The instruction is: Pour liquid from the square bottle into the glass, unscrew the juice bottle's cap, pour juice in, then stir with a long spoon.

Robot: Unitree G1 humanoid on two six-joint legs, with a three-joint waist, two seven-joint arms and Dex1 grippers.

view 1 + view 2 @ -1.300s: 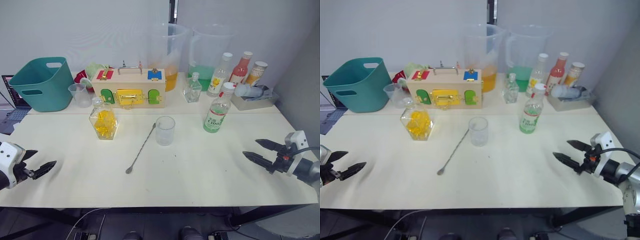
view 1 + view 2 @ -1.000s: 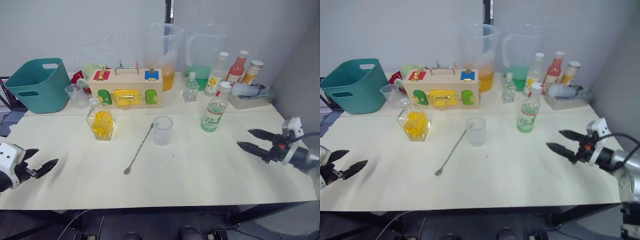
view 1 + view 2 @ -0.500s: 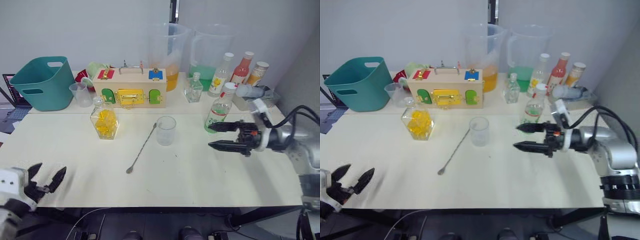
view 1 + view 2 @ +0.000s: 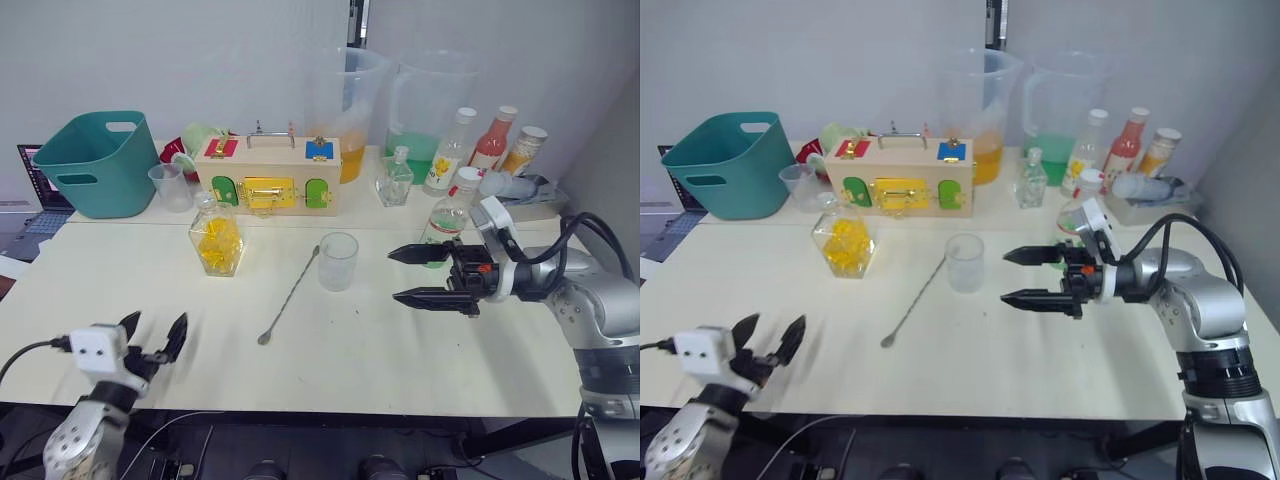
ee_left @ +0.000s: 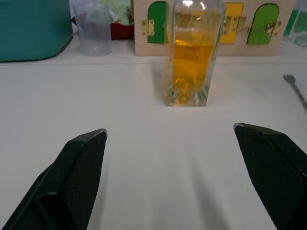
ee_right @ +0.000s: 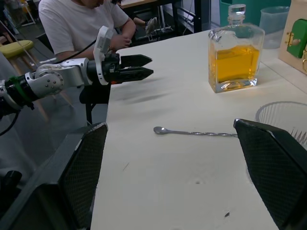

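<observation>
The square bottle (image 4: 217, 238) of yellow liquid stands stoppered at the table's left-centre, straight beyond my open left gripper (image 4: 150, 335), which hovers at the near left edge. The bottle (image 5: 192, 62) is well ahead of that gripper's fingers (image 5: 81, 163). The glass (image 4: 338, 261) stands empty at mid-table. The long spoon (image 4: 290, 295) lies just to its left. My right gripper (image 4: 393, 275) is open and holds nothing, its tips a short way to the right of the glass. Behind it stands the juice bottle (image 4: 447, 222) with its white cap (image 4: 466, 176) on.
Along the back stand a teal basket (image 4: 85, 160), a measuring cup (image 4: 172, 187), a wooden latch box (image 4: 268, 175), two large pitchers (image 4: 345, 110), a small clear bottle (image 4: 395, 178), a flower-labelled bottle (image 4: 447, 150), a red bottle (image 4: 495, 138) and a grey tray (image 4: 530, 195). A person (image 6: 81, 24) sits beyond the table's left side.
My right gripper has swung in from the table's right edge to just right of the glass, in front of the juice bottle. The left gripper has shifted right along the near edge.
</observation>
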